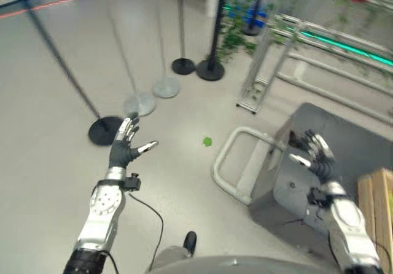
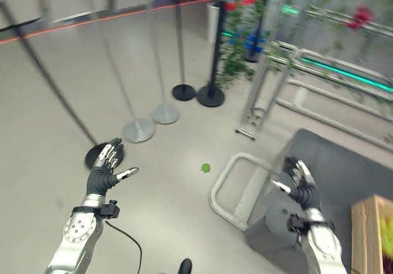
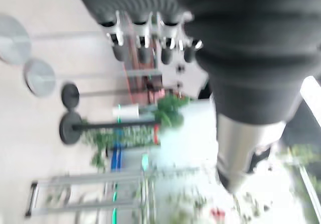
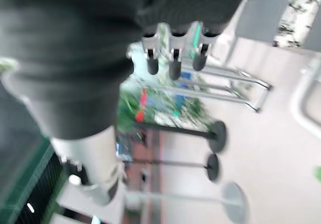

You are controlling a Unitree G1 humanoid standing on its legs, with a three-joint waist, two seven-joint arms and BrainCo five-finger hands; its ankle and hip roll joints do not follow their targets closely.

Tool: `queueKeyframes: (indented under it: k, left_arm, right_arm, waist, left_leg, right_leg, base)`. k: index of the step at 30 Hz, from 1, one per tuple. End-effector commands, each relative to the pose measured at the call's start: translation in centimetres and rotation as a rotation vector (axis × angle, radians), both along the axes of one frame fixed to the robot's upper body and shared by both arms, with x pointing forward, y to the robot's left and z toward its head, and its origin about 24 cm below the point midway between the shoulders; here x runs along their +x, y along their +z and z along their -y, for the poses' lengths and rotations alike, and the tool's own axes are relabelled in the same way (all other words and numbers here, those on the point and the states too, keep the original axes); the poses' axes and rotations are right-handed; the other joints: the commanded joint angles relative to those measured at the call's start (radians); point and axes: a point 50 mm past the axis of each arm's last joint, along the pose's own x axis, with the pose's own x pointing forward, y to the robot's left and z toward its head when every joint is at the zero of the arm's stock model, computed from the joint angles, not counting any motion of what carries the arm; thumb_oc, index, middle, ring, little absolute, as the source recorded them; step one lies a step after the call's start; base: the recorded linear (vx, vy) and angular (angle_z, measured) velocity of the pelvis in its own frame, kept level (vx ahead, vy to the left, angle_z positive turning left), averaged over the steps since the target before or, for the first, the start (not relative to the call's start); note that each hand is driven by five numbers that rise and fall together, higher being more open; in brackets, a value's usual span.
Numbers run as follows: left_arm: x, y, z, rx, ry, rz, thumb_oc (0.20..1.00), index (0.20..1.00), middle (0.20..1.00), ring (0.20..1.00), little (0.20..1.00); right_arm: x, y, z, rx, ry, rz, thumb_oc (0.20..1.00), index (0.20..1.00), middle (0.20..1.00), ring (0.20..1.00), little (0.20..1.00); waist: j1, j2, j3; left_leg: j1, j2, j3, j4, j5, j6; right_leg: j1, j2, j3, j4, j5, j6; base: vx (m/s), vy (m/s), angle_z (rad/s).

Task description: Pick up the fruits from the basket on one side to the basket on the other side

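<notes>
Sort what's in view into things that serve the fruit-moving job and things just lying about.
Job:
left hand, open, empty
right hand, open, empty
wooden crate, at the edge
grey table, under the crate

Lying about:
green scrap on the floor
stanchion posts
potted plant

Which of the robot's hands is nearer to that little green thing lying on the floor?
The left hand, by a small margin. It hovers open to the green thing's left, over bare floor. The right hand, also open, is off to its right, above the grey table.

Bright, even light on the pale floor (image 1: 55, 71); soft shadows; both wrist views badly smeared, distant plants (image 2: 236, 40) blurred.
</notes>
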Motion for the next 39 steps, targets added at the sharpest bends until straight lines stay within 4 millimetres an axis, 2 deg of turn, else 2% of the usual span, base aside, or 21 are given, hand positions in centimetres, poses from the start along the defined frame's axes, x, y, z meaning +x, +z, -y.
queueKeyframes:
  k: [1,5,7,8,11,12,14,16,18,21,23,24,28,30,31,32,34,36,37,38,39]
  left_arm:
    - [-0.8,1.5,-1.0,0.015,0.035,0.092,1.0,1.0,1.0,1.0,1.0]
    - [-1.8,0.7,-2.0,0.024,0.087,0.049,1.0,1.0,1.0,1.0,1.0]
    - [-2.3,0.3,-2.5,0.024,0.116,0.035,1.0,1.0,1.0,1.0,1.0]
    - [-2.4,0.2,-2.7,0.023,0.13,0.032,1.0,1.0,1.0,1.0,1.0]
    - [-2.7,0.0,-3.3,0.028,0.163,0.022,1.0,1.0,1.0,1.0,1.0]
    - [-2.7,0.0,-3.5,0.03,0.173,0.025,1.0,1.0,1.0,1.0,1.0]
    - [-2.8,0.2,-3.9,0.024,0.202,0.034,1.0,1.0,1.0,1.0,1.0]
    - [-2.8,0.1,-4.4,0.017,0.23,0.032,1.0,1.0,1.0,1.0,1.0]
    - [-2.7,0.1,-4.4,0.022,0.235,0.034,1.0,1.0,1.0,1.0,1.0]
    - [-2.2,0.0,-4.0,0.021,0.233,0.033,1.0,1.0,1.0,1.0,1.0]
    - [-1.9,0.2,-3.9,0.023,0.224,0.039,1.0,1.0,1.0,1.0,1.0]
    - [-1.9,0.2,-3.9,0.022,0.224,0.039,1.0,1.0,1.0,1.0,1.0]
    - [-1.7,0.0,-3.6,0.017,0.215,0.037,1.0,1.0,1.0,1.0,1.0]
    - [-1.6,-0.1,-3.4,0.008,0.216,0.032,1.0,1.0,1.0,1.0,1.0]
    - [-1.6,-0.4,-3.3,0.007,0.215,0.023,1.0,1.0,1.0,1.0,1.0]
    - [-1.6,-0.4,-3.4,0.006,0.22,0.02,1.0,1.0,1.0,1.0,1.0]
    - [-1.8,-0.5,-3.4,0.005,0.227,0.016,1.0,1.0,1.0,1.0,1.0]
    - [-1.9,-0.7,-3.5,0.005,0.236,0.008,1.0,1.0,1.0,1.0,1.0]
    - [-2.0,-0.8,-3.5,0.008,0.236,0.005,1.0,1.0,1.0,1.0,1.0]
    - [-1.9,-0.8,-3.5,0.008,0.235,0.005,1.0,1.0,1.0,1.0,1.0]
    - [-1.8,-0.8,-3.3,0.017,0.228,0.006,1.0,1.0,1.0,1.0,1.0]
  right_arm:
    - [0.3,0.9,0.7,-0.056,-0.026,0.046,1.0,1.0,1.0,1.0,1.0]
    - [0.2,0.1,0.1,-0.042,-0.002,0.013,1.0,1.0,1.0,1.0,1.0]
    - [0.3,-0.5,0.3,-0.033,-0.02,-0.011,1.0,1.0,1.0,1.0,1.0]
    - [0.5,-0.5,0.4,-0.038,-0.028,-0.014,1.0,1.0,1.0,1.0,1.0]
    - [0.6,-1.0,0.6,-0.02,-0.055,-0.029,1.0,1.0,1.0,1.0,1.0]
    - [0.8,-0.9,0.7,-0.032,-0.064,-0.025,1.0,1.0,1.0,1.0,1.0]
    - [1.4,-0.6,0.2,-0.028,-0.065,-0.008,1.0,1.0,1.0,1.0,1.0]
    - [1.8,-0.5,-0.2,-0.043,-0.056,-0.005,1.0,1.0,1.0,1.0,1.0]
    - [1.9,-0.5,-0.3,-0.048,-0.053,-0.008,1.0,1.0,1.0,1.0,1.0]
    - [1.5,-0.2,0.0,-0.061,-0.057,0.001,1.0,1.0,1.0,1.0,1.0]
    - [1.3,-0.1,0.2,-0.056,-0.053,0.005,1.0,1.0,1.0,1.0,1.0]
    - [1.3,-0.1,0.2,-0.056,-0.053,0.005,1.0,1.0,1.0,1.0,1.0]
    - [1.0,0.3,0.7,-0.06,-0.06,0.018,1.0,1.0,1.0,1.0,1.0]
    - [1.0,0.3,0.8,-0.059,-0.061,0.021,1.0,1.0,1.0,1.0,1.0]
    - [1.0,0.6,1.0,-0.066,-0.059,0.031,1.0,1.0,1.0,1.0,1.0]
    - [1.0,0.6,1.0,-0.059,-0.058,0.031,1.0,1.0,1.0,1.0,1.0]
    - [1.1,0.7,0.8,-0.059,-0.044,0.03,1.0,1.0,1.0,1.0,1.0]
    - [0.8,0.5,0.9,-0.067,-0.041,0.021,1.0,1.0,1.0,1.0,1.0]
    - [0.8,0.4,1.0,-0.066,-0.045,0.012,1.0,1.0,1.0,1.0,1.0]
    - [0.8,0.4,1.0,-0.066,-0.045,0.013,1.0,1.0,1.0,1.0,1.0]
    - [0.7,0.2,1.1,-0.06,-0.059,0.008,1.0,1.0,1.0,1.0,1.0]
  waist:
    - [0.024,-0.029,-0.06]
    - [0.019,-0.043,-0.045]
    - [0.019,-0.045,-0.046]
    - [0.016,-0.046,-0.048]
    - [0.008,-0.048,-0.054]
    - [0.012,-0.045,-0.05]
    - [0.031,-0.037,-0.041]
    - [0.033,-0.038,-0.035]
    - [0.03,-0.045,-0.034]
    - [0.02,-0.047,-0.042]
    - [0.0,-0.037,-0.041]
    - [0.0,-0.036,-0.041]
    - [-0.013,-0.015,-0.042]
    - [-0.013,-0.01,-0.042]
    - [-0.01,-0.005,-0.035]
    - [-0.005,-0.004,-0.028]
    - [0.009,-0.017,-0.014]
    - [0.014,-0.029,-0.004]
    - [0.024,-0.03,0.005]
    - [0.023,-0.032,0.004]
    - [0.033,-0.039,0.01]
  left_leg:
    - [0.002,0.101,0.019,0.008,-0.059,-0.111]
    - [0.051,0.125,0.114,0.007,-0.102,-0.109]
    - [0.078,0.138,0.164,-0.006,-0.117,-0.108]
    - [0.09,0.143,0.19,-0.009,-0.124,-0.111]
    - [0.124,0.147,0.247,-0.029,-0.143,-0.116]
    - [0.132,0.156,0.273,-0.037,-0.143,-0.123]
    - [0.148,0.182,0.315,-0.054,-0.145,-0.139]
    - [0.168,0.188,0.341,-0.065,-0.144,-0.153]
    - [0.177,0.186,0.346,-0.075,-0.142,-0.156]
    - [0.192,0.228,0.339,-0.071,-0.143,-0.183]
    - [0.205,0.284,0.328,-0.052,-0.143,-0.205]
    - [0.205,0.286,0.327,-0.052,-0.143,-0.207]
    - [0.211,0.361,0.315,0.023,-0.131,-0.234]
    - [0.197,0.373,0.309,0.055,-0.107,-0.242]
    - [0.165,0.398,0.283,0.145,-0.053,-0.258]
    - [0.151,0.407,0.262,0.202,-0.023,-0.266]
    - [0.114,0.402,0.217,0.293,0.033,-0.269]
    - [0.086,0.401,0.202,0.366,0.064,-0.269]
    - [0.062,0.382,0.178,0.385,0.041,-0.264]
    - [0.058,0.379,0.177,0.384,0.046,-0.262]
    - [-0.031,0.268,0.155,0.316,-0.049,-0.225]
  right_leg:
    - [-0.021,0.02,-0.117,-0.08,0.156,0.011]
    - [-0.065,-0.037,-0.369,-0.098,0.166,-0.017]
    - [-0.067,-0.069,-0.446,-0.109,0.178,-0.019]
    - [-0.073,-0.092,-0.485,-0.123,0.194,-0.013]
    - [-0.08,-0.14,-0.546,-0.181,0.255,0.005]
    - [-0.096,-0.156,-0.583,-0.198,0.285,0.013]
    - [-0.129,-0.208,-0.72,-0.233,0.327,0.028]
    - [-0.145,-0.237,-0.785,-0.23,0.34,0.033]
    - [-0.137,-0.248,-0.791,-0.23,0.35,0.038]
    - [-0.13,-0.235,-0.806,-0.184,0.327,0.026]
    - [-0.138,-0.195,-0.787,-0.126,0.273,0.005]
    - [-0.138,-0.194,-0.787,-0.124,0.272,0.003]
    - [-0.105,-0.127,-0.78,-0.122,0.21,-0.038]
    - [-0.092,-0.11,-0.782,-0.135,0.205,-0.052]
    - [-0.057,-0.073,-0.776,-0.158,0.185,-0.079]
    - [-0.041,-0.058,-0.769,-0.163,0.174,-0.091]
    - [-0.017,-0.043,-0.757,-0.175,0.167,-0.112]
    - [0.011,-0.029,-0.749,-0.188,0.157,-0.13]
    - [0.027,-0.02,-0.736,-0.196,0.15,-0.136]
    - [0.023,-0.023,-0.737,-0.197,0.153,-0.136]
    - [0.047,-0.017,-0.72,-0.23,0.157,-0.13]
  base:
    - [0.01,0.081,-0.98]
    - [-0.03,0.052,-1.08]
    - [-0.06,-0.01,-0.9]
    - [-0.01,-0.021,-1.48]
    - [0.03,-0.056,-0.95]
    - [0.0,-0.13,-0.77]
    - [0.02,-0.147,-0.77]
    - [0.11,-0.129,-0.55]
    - [0.09,-0.159,-0.37]
    - [0.14,-0.314,0.2]
    - [0.19,-0.374,0.06]
    - [0.17,-0.319,0.09]
    - [0.15,-0.299,0.15]
    - [0.09,-0.243,0.05]
    - [0.12,-0.29,-0.05]
    - [0.18,-0.38,0.01]
    - [0.12,-0.255,-0.18]
    - [0.11,-0.248,-0.45]
    - [0.07,-0.151,-0.26]
    - [0.11,-0.195,-0.13]
    - [0.09,-0.123,0.06]
